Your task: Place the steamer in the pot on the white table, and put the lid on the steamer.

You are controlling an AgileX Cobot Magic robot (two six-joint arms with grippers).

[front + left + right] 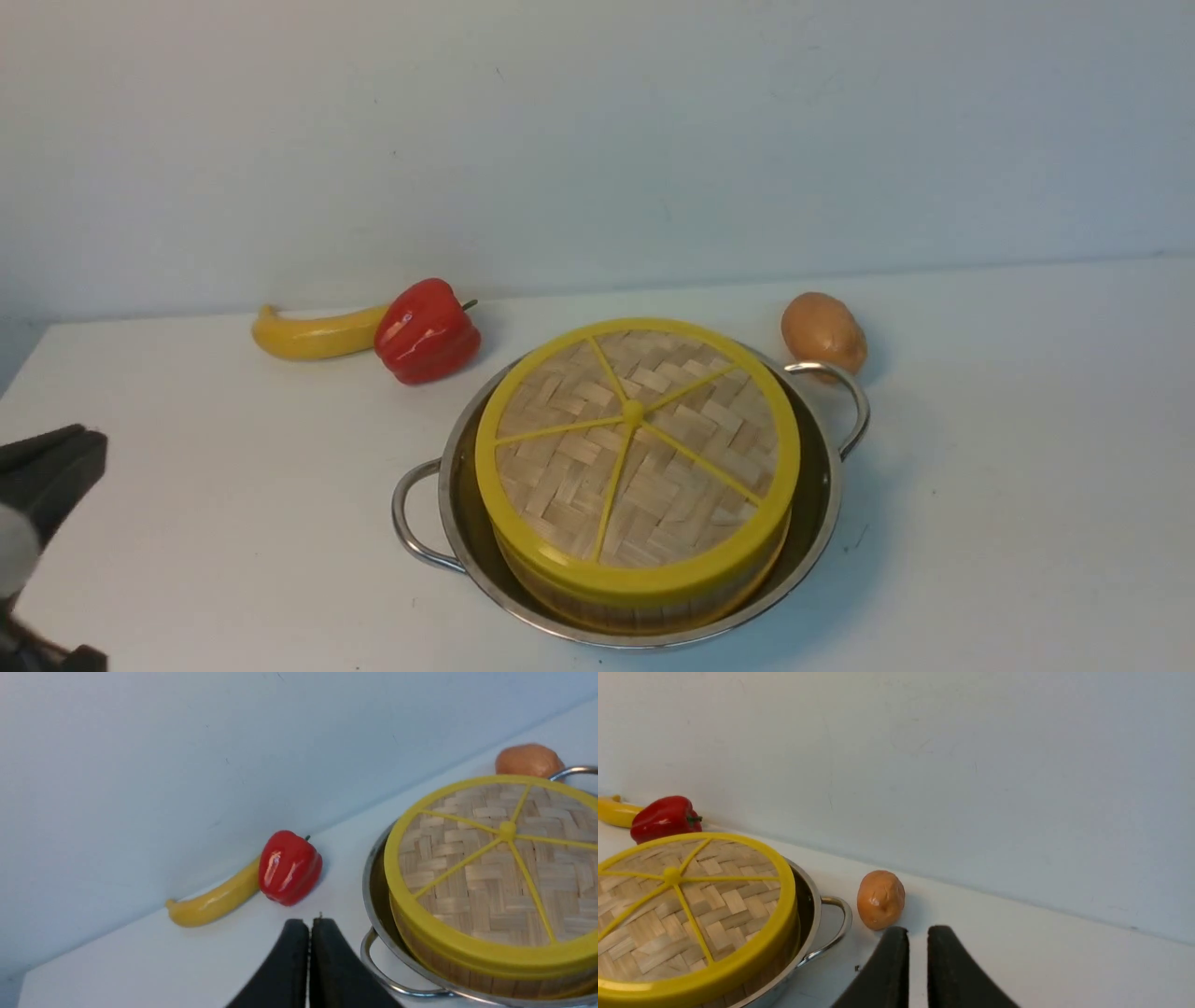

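One shiny stainless-steel pot (820, 509) with two looped wire handles sits mid-table on the plain white table (1027, 523), holding one round bamboo steamer (644, 611) with one flat woven-bamboo lid (638, 457), yellow rim and spokes, seated on top. Far left of it lie one yellow banana (313, 334) and one glossy red bell pepper (427, 331), touching; one tan potato (823, 330) sits just beyond the pot's far-right handle. My left gripper (309, 927) is clenched on nothing, near-left of the pot; my right gripper (917, 937) has a narrow gap between its fingers, empty, well away from the potato.
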